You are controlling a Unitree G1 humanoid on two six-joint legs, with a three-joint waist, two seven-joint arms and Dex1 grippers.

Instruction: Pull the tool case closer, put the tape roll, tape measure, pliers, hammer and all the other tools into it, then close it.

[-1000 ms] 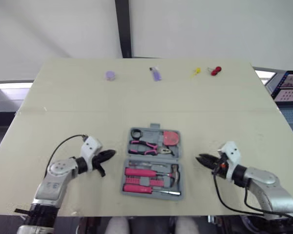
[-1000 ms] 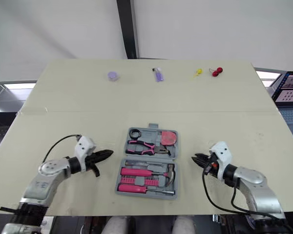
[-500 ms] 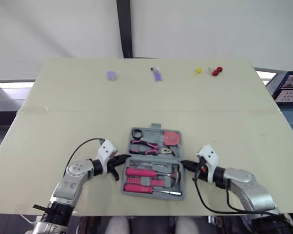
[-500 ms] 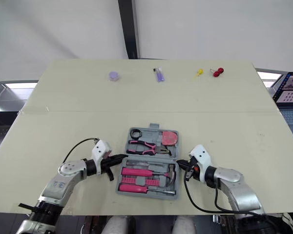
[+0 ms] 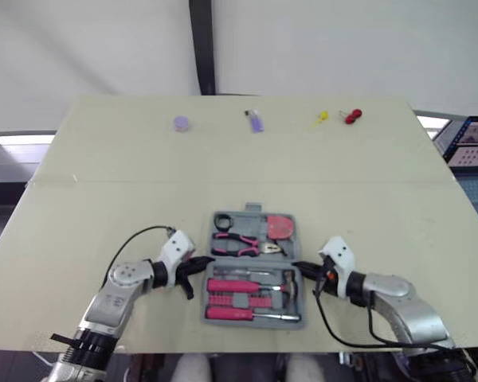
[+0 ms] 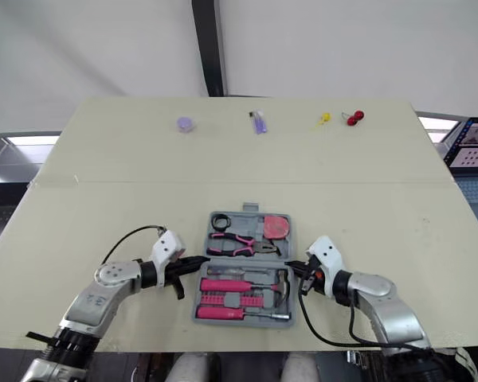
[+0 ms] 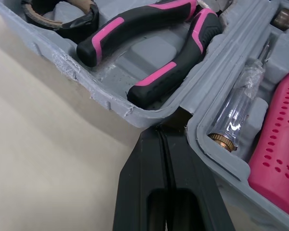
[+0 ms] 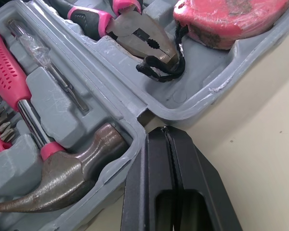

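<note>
2 grippers sit at the tool case (image 7: pixel 106 96), 1 on each side, and we see the case lying open on the table (image 5: pixel 103 159), near the robot's edge and midway between the arms. Left gripper (image 7: pixel 166 134) has its 2 black fingers pressed flat together, grasping nothing, tips touching the notch where the 2 halves of the case meet. Right gripper (image 8: pixel 167 132) is the same: 2 fingers clenched together, nothing between them, tips just at the notch on the case's right side. Far half of the case holds 3 things: 1 black tape roll (image 5: pixel 224 219), 1 pair of pink-and-black pliers (image 5: pixel 243 241), 1 pink tape measure (image 8: pixel 226 19). Near half holds 1 hammer (image 8: pixel 72 178) with a pink handle, 1 clear-handled screwdriver (image 7: pixel 241 110) and 1 pink-handled screwdriver (image 5: pixel 231 313). 4 small things lie well apart from the case along the table's far edge: 1 purple disc (image 5: pixel 181 122), 1 purple stick (image 5: pixel 255 121), 1 yellow bit (image 5: pixel 319 118), 1 red bit (image 5: pixel 351 117).
</note>
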